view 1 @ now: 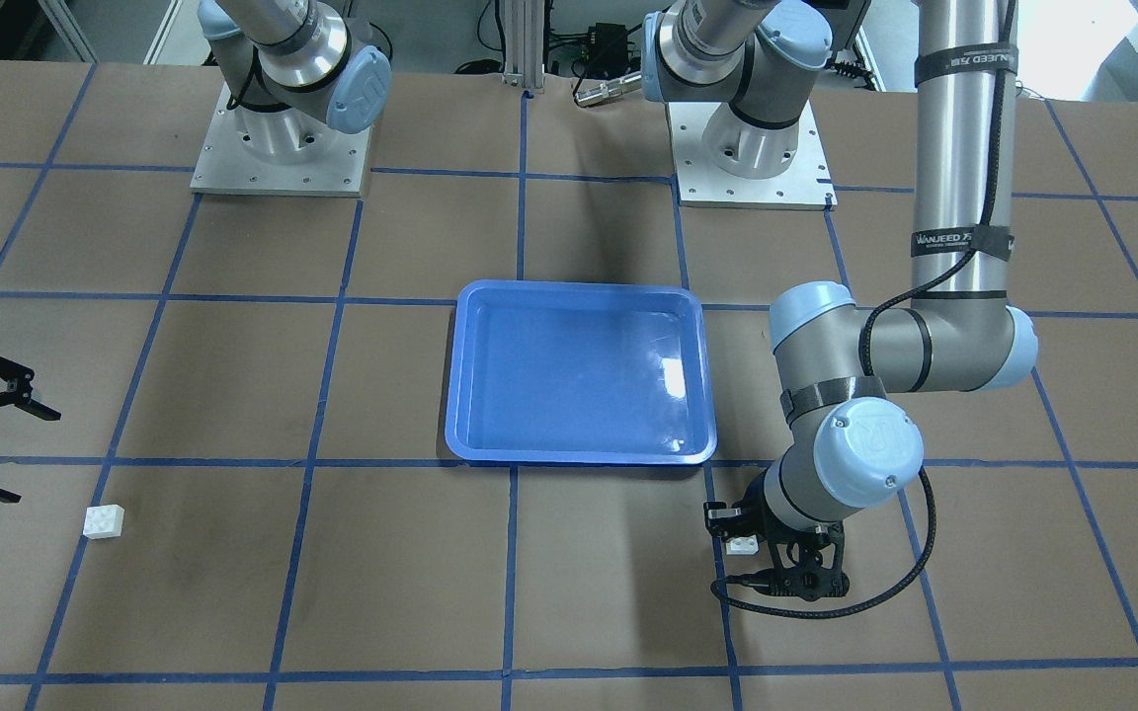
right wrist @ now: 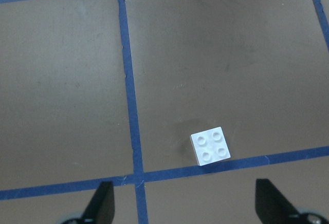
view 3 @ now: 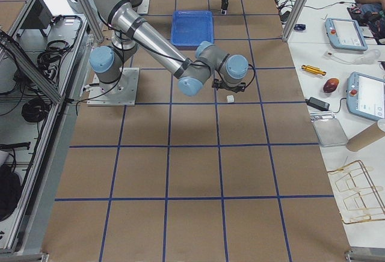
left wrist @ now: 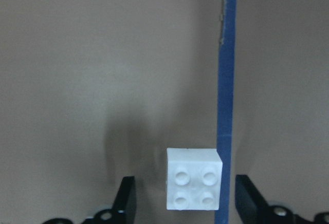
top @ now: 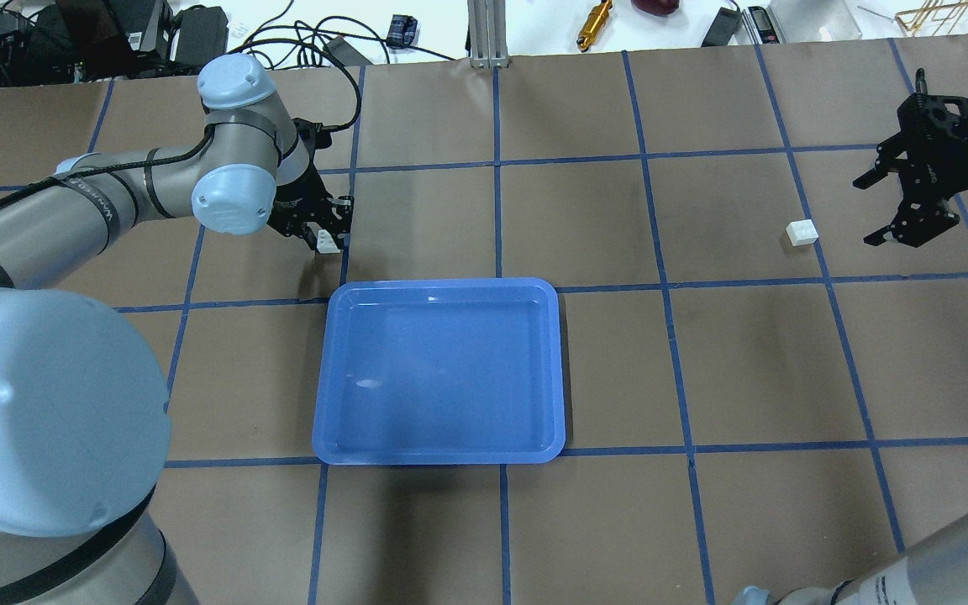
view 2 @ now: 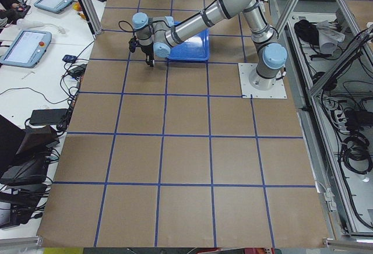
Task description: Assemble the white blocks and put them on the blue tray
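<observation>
The blue tray [top: 442, 284] lies empty at the table's middle, and also shows in the front view [view 1: 579, 288]. One white four-stud block [left wrist: 194, 179] rests on the table next to a blue tape line, beyond the tray's far left corner [top: 329, 242]. My left gripper [left wrist: 187, 201] is low over it, open, with a finger on each side and gaps to the block. A second white block [top: 802, 232] lies at the far right, also seen in the right wrist view [right wrist: 209, 146]. My right gripper [top: 873, 210] hangs open and empty above the table, just right of that block.
The brown table is marked with a grid of blue tape lines [top: 497, 160]. Cables and tools lie beyond the far edge [top: 593, 21]. Both arm bases [view 1: 278, 148] stand at the robot's side. Operator pendants lie on a side table [view 3: 367, 94].
</observation>
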`<state>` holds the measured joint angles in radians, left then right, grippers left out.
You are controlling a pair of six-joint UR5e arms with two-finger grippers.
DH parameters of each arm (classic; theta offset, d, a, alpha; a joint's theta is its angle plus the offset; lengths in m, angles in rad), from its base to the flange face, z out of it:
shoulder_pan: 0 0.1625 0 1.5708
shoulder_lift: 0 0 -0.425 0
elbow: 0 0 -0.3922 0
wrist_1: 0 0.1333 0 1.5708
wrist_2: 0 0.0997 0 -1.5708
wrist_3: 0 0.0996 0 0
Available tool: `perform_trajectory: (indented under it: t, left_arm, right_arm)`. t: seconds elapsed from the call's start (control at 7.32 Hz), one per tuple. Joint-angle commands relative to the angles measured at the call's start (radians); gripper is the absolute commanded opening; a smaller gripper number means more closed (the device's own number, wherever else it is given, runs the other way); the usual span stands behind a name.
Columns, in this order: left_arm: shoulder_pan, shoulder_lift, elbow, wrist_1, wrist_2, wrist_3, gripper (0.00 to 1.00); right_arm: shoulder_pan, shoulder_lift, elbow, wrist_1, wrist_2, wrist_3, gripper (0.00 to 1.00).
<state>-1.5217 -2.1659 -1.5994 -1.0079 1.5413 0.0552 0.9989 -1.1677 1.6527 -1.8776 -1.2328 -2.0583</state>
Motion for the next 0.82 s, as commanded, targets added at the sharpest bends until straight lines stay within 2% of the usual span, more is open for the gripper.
perform_trajectory:
  t: [0.0, 0.41, 0.68]
  left_arm:
    - [0.000, 0.000, 0.004, -0.001, -0.001, 0.003, 0.03]
    - [-0.005, 0.052, 0.022, -0.026, -0.004, 0.003, 0.00]
    - [-0.040, 0.118, 0.022, -0.104, -0.004, -0.005, 0.00]
  right_arm:
    - [-0.016, 0.060, -0.017, -0.003, 0.027, -0.035, 1.00]
    - [-0.014, 0.186, -0.111, -0.021, 0.029, -0.127, 0.99]
    - [-0.005, 0.191, -0.111, -0.011, 0.041, -0.172, 0.96]
